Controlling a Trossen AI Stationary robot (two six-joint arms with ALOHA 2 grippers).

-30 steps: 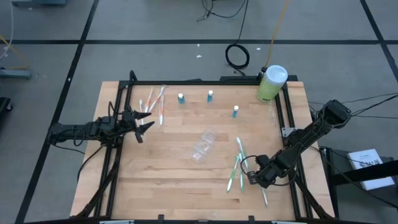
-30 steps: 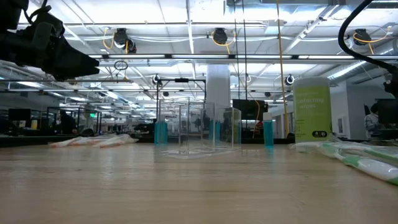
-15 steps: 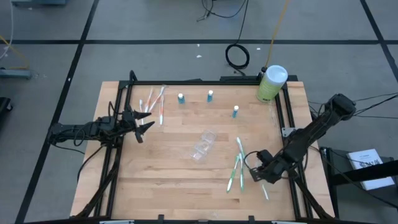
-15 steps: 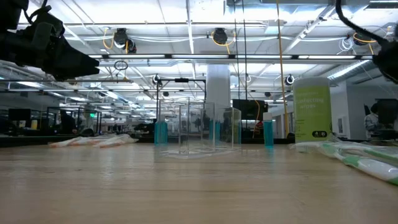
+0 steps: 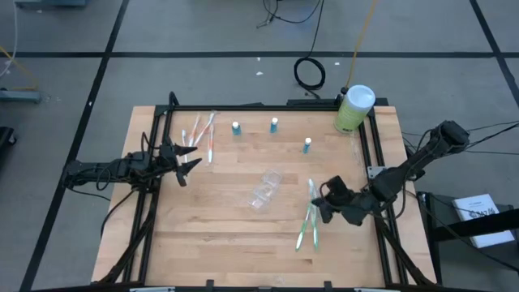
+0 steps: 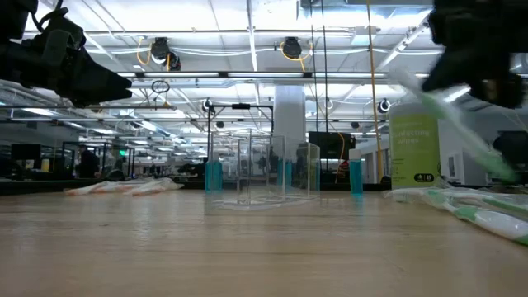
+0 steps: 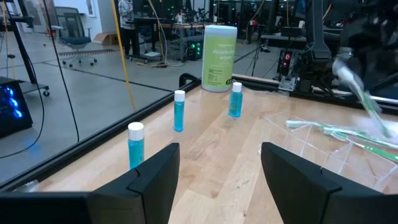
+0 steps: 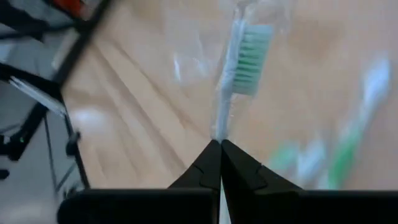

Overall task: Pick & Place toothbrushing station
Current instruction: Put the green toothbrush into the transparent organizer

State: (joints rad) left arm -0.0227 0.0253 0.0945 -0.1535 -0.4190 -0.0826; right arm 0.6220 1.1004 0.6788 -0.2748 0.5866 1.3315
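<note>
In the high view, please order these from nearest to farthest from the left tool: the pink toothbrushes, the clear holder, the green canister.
From the left tool, at the table's left side:
1. Pink toothbrushes, just beyond it, near the far left corner.
2. Clear holder, at the table's middle.
3. Green canister, at the far right corner.

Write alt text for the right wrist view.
The right end effector, shut, pinches the handle of a green-bristled toothbrush, lifted above the blurred wooden table. More toothbrushes lie blurred below.
</note>
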